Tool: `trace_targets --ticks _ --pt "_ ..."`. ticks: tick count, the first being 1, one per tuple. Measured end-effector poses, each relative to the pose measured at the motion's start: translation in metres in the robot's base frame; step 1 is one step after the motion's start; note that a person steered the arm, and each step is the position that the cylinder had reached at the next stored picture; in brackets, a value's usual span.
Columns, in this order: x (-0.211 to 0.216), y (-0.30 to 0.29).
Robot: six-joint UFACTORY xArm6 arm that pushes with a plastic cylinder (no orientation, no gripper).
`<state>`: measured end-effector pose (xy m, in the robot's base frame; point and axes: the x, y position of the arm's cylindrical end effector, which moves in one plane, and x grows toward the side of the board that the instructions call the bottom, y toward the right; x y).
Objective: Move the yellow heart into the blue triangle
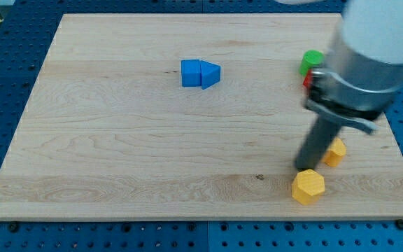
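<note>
The blue triangle point(210, 73) lies at the view's top middle, touching a blue cube point(191, 73) on its left. Two yellow blocks lie at the bottom right. One looks hexagonal point(308, 186). The other point(336, 152) is partly hidden behind the rod, so I cannot make out its shape; it may be the yellow heart. My tip point(303, 169) rests on the board just above the hexagonal block and to the left of the hidden yellow block, close to both. It is far to the right of and below the blue triangle.
A green block point(311, 60) and a red block point(306, 80) sit at the right, partly hidden by the arm's body point(369, 49). The board's right edge point(397, 147) and bottom edge are near the yellow blocks.
</note>
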<state>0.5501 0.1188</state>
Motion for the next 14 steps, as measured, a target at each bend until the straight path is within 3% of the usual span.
trace_targets --ticks 1,3,4,5,6,7,8,10,11,14 --pt "-0.013 -0.061" --pt "-0.028 -0.035" --pt "-0.064 -0.018" --pt "-0.079 0.075" --pt "-0.041 0.149" --pt "0.01 0.145" --pt "0.012 0.085" --pt "-0.075 -0.082" --pt "-0.072 -0.081" --pt "-0.014 0.021"
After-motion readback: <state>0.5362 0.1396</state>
